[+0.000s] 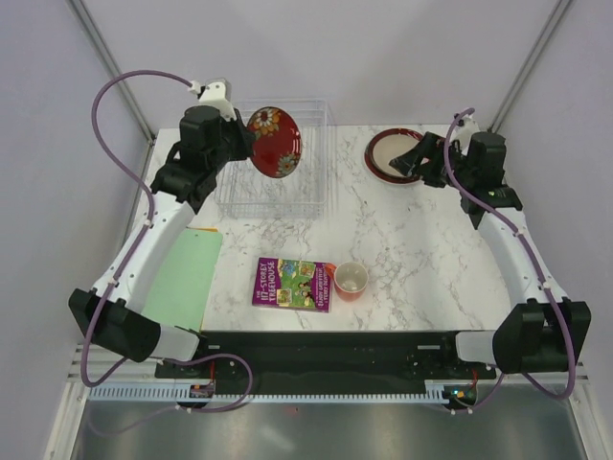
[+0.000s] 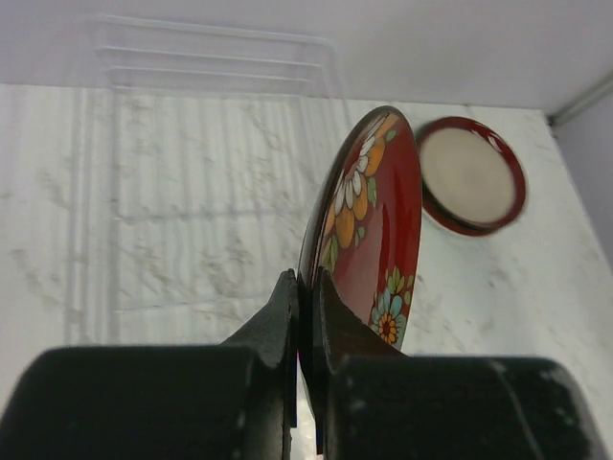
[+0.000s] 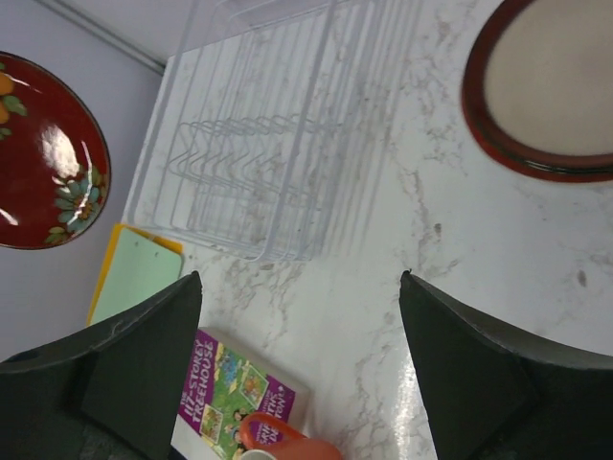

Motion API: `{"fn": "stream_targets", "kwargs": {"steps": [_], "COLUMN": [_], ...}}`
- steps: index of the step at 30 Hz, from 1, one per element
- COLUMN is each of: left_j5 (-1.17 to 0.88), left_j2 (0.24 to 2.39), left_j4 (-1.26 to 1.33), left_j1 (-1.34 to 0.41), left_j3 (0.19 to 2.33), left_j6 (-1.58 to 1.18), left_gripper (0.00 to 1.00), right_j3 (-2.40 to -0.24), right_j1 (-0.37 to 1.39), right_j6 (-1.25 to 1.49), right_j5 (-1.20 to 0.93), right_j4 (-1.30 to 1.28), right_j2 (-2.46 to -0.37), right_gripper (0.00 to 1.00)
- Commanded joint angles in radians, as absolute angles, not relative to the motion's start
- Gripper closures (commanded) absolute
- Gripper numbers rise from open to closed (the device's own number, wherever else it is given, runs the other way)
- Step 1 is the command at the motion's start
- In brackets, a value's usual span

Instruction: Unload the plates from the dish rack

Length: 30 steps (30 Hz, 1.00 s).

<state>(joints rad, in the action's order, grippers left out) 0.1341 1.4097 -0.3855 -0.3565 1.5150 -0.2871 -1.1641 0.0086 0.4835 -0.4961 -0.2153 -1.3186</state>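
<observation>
My left gripper (image 2: 306, 287) is shut on the rim of a dark red flowered plate (image 2: 369, 225), holding it on edge in the air above the clear dish rack (image 1: 278, 163). From above, this plate (image 1: 275, 142) hangs over the rack's back middle part. The rack (image 3: 268, 144) holds no other plate that I can see. A cream-centred plate with a dark red rim (image 1: 391, 153) lies flat on the table at the back right. My right gripper (image 3: 299, 287) stands open beside that plate (image 3: 546, 86), with nothing between its fingers.
A purple book (image 1: 293, 284) and an orange cup (image 1: 351, 280) lie near the front middle. A green board (image 1: 182, 278) rests at the table's left edge. White marble table (image 1: 421, 249) spreads between rack and right arm.
</observation>
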Motion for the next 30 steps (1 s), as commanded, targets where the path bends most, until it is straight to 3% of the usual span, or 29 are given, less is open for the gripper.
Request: {"fn": "stream_targets", "kwargs": {"steps": [1,18,22,23,25,26,27,30], "left_j5": [-0.187,-0.314,-0.318,-0.319,-0.322,-0.324,-0.318,-0.276], "left_j2": [1.384,1.384,1.400,1.401,1.404,1.401,1.399,1.385], "left_j4": [-0.261,-0.020,-0.006,0.026,0.043,0.044,0.046,0.029], "left_j1": [-0.364,-0.474,-0.497,-0.502,-0.505,-0.505,-0.505,-0.502], "left_j3": [1.462,1.335,1.316,1.310,1.296,1.292,1.289,1.279], "left_j6": [-0.510,-0.695,-0.710,-0.715,-0.721,-0.719,-0.715,-0.675], "left_gripper": [0.98,0.98,0.98,0.98,0.98,0.98,0.98,0.95], "right_j3": [-1.089,-1.002,-1.008,-1.008,-1.014,-1.017,-1.026,-1.061], "right_j1": [0.055,0.259,0.279,0.281,0.279,0.278,0.278,0.278], "right_j6": [0.598,0.770,0.781,0.787,0.787,0.778,0.772,0.692], "right_j5": [-0.603,-0.601,-0.615,-0.620,-0.633,-0.630,-0.608,-0.557], "right_j4": [-0.039,0.218,0.253,0.259,0.271,0.268,0.244,0.146], "right_j2": [-1.263,-1.327,-1.356,-1.359,-1.370,-1.371,-1.367,-1.345], "right_gripper": [0.09,0.07,0.13,0.17,0.47,0.68,1.00,1.00]}}
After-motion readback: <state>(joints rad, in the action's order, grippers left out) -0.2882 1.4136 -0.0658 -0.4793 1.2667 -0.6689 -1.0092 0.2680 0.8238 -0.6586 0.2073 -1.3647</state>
